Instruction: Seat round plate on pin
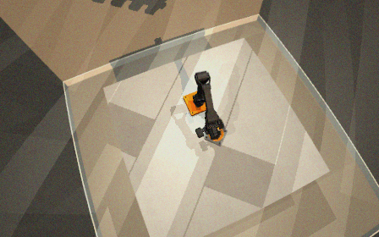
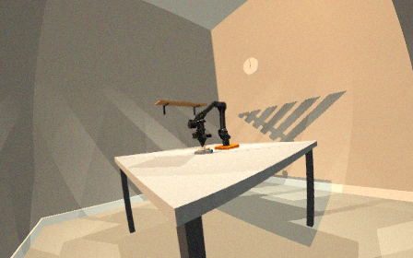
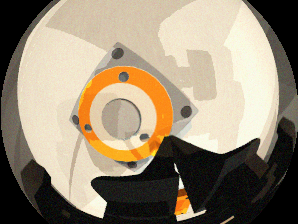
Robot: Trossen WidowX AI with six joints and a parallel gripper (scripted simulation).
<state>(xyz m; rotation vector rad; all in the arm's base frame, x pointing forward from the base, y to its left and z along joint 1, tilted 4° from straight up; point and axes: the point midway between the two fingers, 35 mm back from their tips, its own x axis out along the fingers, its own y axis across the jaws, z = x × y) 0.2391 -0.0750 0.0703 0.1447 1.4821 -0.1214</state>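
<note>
One black six-joint arm (image 1: 208, 101) with one black parallel-jaw gripper (image 3: 174, 171), jaws closed on nothing. One orange round plate (image 3: 124, 115), one grey square base (image 3: 174, 92), one grey central post (image 3: 120, 117). One white table (image 2: 207, 172). One wooden wall shelf (image 2: 180, 103), one round wall clock (image 2: 250, 65).
</note>
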